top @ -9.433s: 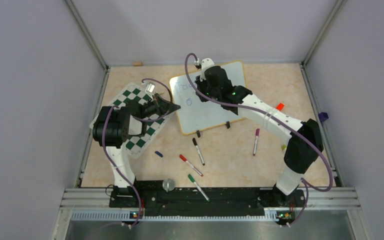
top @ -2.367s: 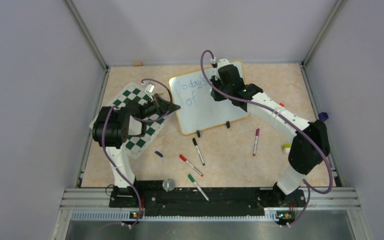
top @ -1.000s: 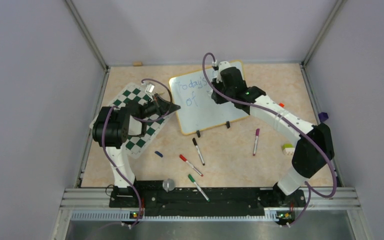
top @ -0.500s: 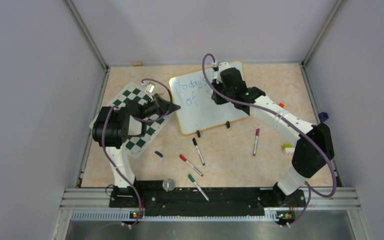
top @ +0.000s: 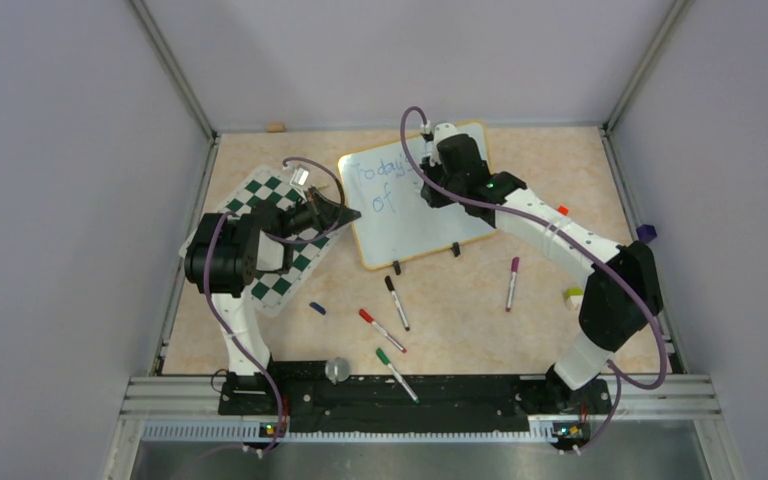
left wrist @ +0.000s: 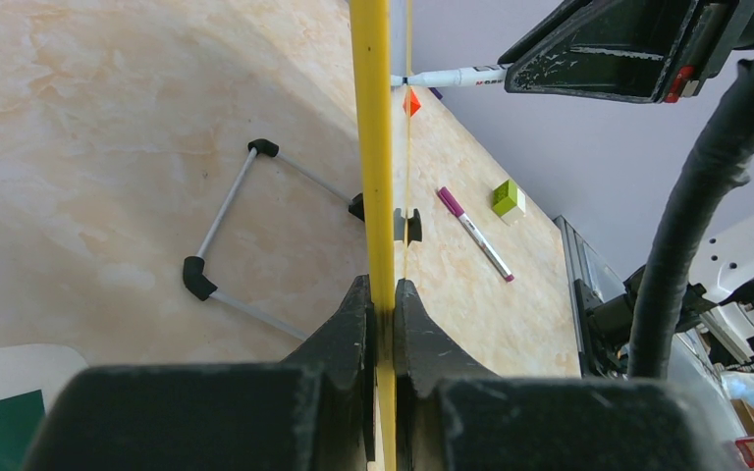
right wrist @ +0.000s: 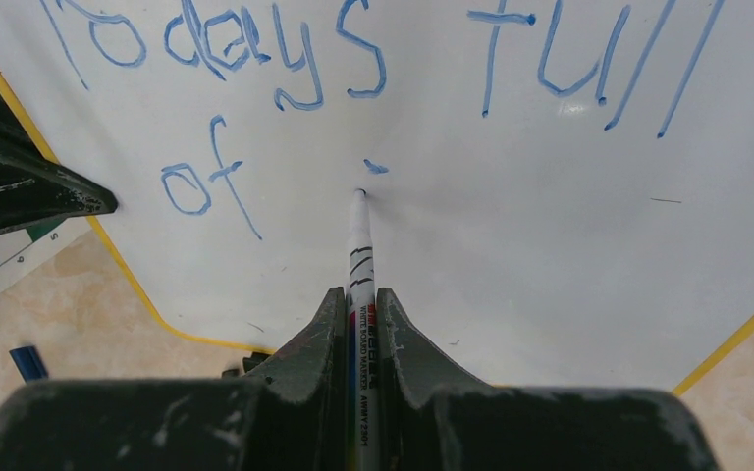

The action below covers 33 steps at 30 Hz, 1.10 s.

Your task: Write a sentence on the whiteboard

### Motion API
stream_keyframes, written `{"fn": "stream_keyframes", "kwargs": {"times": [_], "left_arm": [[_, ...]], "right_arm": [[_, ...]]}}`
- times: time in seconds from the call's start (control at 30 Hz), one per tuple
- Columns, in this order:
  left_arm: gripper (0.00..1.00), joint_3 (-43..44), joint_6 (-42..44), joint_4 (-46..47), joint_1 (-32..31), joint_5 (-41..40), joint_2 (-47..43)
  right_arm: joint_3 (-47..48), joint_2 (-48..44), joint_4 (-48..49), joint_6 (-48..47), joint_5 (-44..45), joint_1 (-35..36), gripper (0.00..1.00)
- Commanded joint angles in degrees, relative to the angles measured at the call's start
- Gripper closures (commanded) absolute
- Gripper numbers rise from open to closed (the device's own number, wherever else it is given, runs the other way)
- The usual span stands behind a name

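Observation:
The whiteboard [top: 410, 225] stands tilted at the table's back middle, and its yellow rim [left wrist: 373, 147] runs edge-on through the left wrist view. My left gripper [top: 352, 213] [left wrist: 381, 285] is shut on that rim at the board's left edge. The sentence [right wrist: 285, 49] [top: 380, 172] is blue lettering: "Todays full" above "of". My right gripper [right wrist: 360, 294] [top: 426, 192] is shut on a white marker [right wrist: 358, 245]. The marker's tip touches the board right of "of", just below a short blue dash [right wrist: 375, 167].
A green-and-white chess mat [top: 270, 255] lies under my left arm. Loose on the table in front of the board are a black marker [top: 397, 303], a red one [top: 381, 329], a green one [top: 396, 373], a purple one [top: 511, 283], a blue cap [top: 317, 308] and a yellow-green block [top: 572, 296].
Since the earliest frame the lettering has grown from a few strokes to "Todays full of". In the last second my right gripper shifted slightly left. The left arm has held still.

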Motion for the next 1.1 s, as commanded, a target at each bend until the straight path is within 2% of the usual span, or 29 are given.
{"fn": "stream_keyframes", "kwargs": {"times": [0.0, 0.7, 1.07], "left_arm": [[1.0, -0.2, 4.9, 6.6, 0.4, 0.8, -1.9], [1.0, -0.1, 4.7, 6.6, 0.3, 0.9, -1.7], [1.0, -0.2, 4.9, 6.6, 0.3, 0.9, -1.9]], "right_arm": [[2.9, 0.7, 2.0, -0.7, 0.2, -0.5, 1.0], [3.7, 1.1, 0.3, -0.9, 5.9, -0.5, 1.0], [3.0, 0.9, 0.0, -1.1, 5.8, -0.5, 1.0]]}}
